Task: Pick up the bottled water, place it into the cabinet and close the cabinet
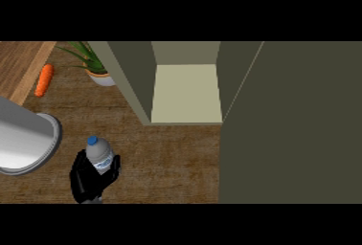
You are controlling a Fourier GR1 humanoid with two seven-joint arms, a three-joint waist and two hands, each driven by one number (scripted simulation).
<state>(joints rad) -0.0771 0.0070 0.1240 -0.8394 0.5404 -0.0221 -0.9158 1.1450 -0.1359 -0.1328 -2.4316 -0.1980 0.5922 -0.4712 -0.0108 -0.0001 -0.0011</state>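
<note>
The bottled water (101, 156) is clear with a blue cap and a pale label, and stands at the lower left of the brown counter (170, 162). My left hand (83, 175) is shut on it, black fingers curled round its lower body and hiding its base. The cabinet (185, 93) is open at upper centre, with a pale shelf inside and nothing on it. Its dark door (297, 124) stands swung out and fills the right side of the view. The bottle is below and left of the cabinet's opening. My right hand does not show.
A large grey cylinder (25, 139) juts in from the left edge, close beside the bottle. A carrot (44, 80) lies at the upper left next to a wooden board (20, 62). A potted plant (93, 64) stands by the cabinet's left wall.
</note>
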